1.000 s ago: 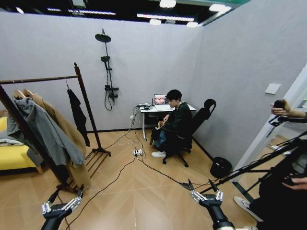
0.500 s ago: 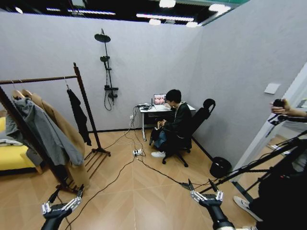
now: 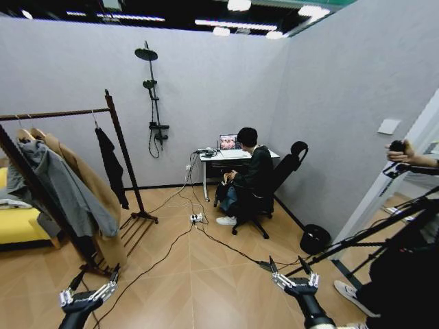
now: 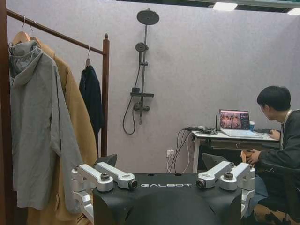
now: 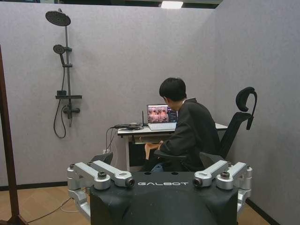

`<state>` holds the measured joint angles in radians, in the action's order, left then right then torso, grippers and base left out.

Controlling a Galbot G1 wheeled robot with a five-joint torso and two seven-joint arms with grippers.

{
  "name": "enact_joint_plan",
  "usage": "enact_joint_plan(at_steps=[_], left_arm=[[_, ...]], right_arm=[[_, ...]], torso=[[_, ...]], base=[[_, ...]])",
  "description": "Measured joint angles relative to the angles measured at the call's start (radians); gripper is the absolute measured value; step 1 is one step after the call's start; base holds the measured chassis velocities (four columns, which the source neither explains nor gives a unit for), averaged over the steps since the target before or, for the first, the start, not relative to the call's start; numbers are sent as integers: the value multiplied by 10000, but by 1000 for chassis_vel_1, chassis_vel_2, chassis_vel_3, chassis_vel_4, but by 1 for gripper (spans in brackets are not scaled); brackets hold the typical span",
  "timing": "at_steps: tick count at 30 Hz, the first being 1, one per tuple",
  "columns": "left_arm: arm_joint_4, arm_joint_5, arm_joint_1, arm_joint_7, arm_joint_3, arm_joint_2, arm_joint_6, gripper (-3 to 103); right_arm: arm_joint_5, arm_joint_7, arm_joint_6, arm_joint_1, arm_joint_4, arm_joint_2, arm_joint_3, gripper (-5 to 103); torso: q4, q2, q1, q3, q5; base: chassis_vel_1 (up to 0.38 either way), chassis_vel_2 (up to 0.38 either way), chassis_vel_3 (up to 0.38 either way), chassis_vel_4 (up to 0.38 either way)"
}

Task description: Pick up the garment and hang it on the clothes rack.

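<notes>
The garment (image 3: 112, 166) hangs by its thin hanger from the top bar of the clothes rack (image 3: 121, 144), near the far post, at about 10 o'clock from the robot. In the left wrist view it sits just beside the tan coat (image 4: 79, 122), with the grey jacket (image 4: 40, 126) nearer the camera. It hangs straight and free of the floor.

Judged from this layout, the hanging step looks complete, or the pick-up has not begun; neither gripper touches the garment. Any next move calls for driving closer to the rack first, since both arms are well apart from it.

The left gripper (image 3: 88, 290) is at 7 o'clock, low, fingers spread and empty. The right gripper (image 3: 293, 273) is at 5 o'clock, fingers likewise spread and empty.

The floor (image 3: 206, 274) is wood-pattern plank crossed by black cables (image 3: 171, 243). Grey walls carry a shower fixture (image 3: 154, 103).
</notes>
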<state>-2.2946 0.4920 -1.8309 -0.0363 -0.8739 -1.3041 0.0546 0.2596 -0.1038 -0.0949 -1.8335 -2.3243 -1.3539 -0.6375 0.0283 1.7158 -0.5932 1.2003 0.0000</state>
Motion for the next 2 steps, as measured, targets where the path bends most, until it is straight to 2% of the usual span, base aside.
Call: enact_joint_plan(at_steps=[2], left_arm=[[0,0,0,0,0,0,0,100]], right_arm=[[0,0,0,0,0,0,0,100]], torso=[[0,1,0,0,0]], base=[[0,0,0,0]])
